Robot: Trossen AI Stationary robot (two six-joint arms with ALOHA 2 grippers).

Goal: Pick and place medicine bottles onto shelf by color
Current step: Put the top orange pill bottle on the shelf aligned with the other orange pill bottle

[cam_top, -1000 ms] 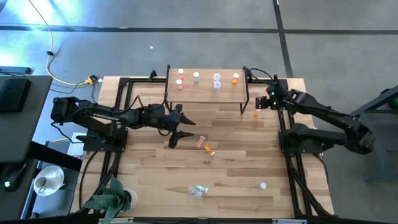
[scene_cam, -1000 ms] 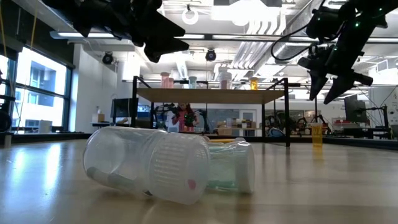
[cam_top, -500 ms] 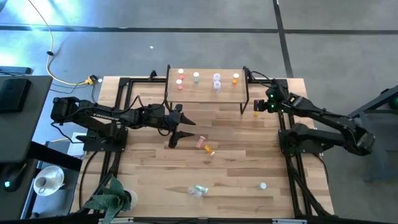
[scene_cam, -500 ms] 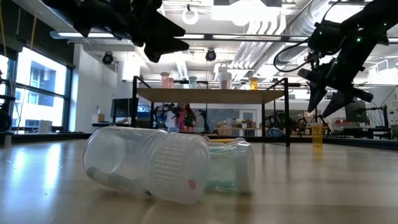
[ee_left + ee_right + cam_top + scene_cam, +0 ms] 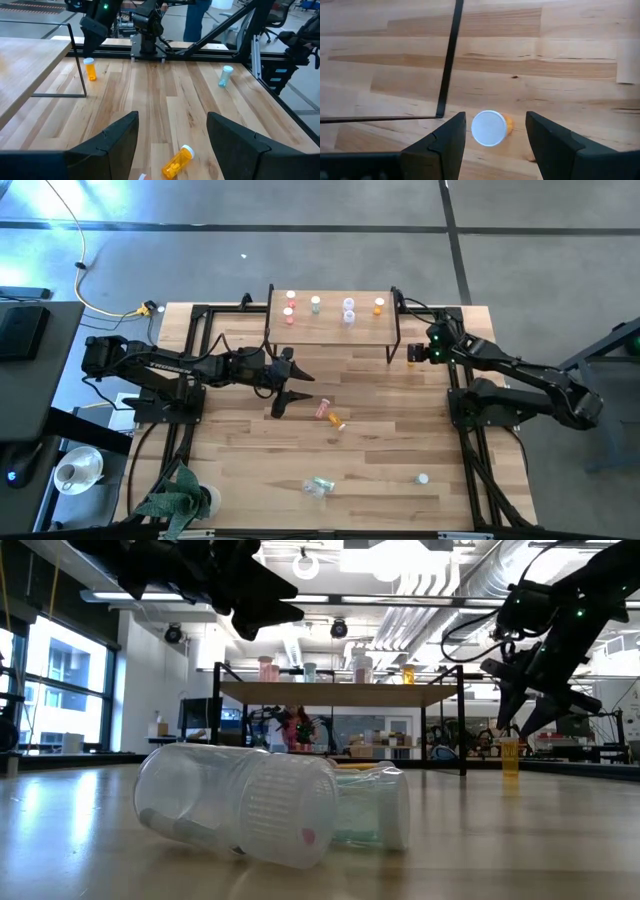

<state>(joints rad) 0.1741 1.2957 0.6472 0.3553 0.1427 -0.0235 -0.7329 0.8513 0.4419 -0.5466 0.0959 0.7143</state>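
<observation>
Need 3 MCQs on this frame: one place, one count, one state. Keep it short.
1. The upright orange bottle stands:
A) on the shelf
B) beside the shelf leg, on the table
C) by the plant

2. Bottles on the shelf:
A) three
B) nine
C) six

3. The right gripper is:
A) open above the orange bottle
B) shut on it
C) out of view

Answers: B, the high view shows it on the table by the leg; C, six white caps seen from above; A, the right wrist view shows fingers apart either side of its cap.
</observation>
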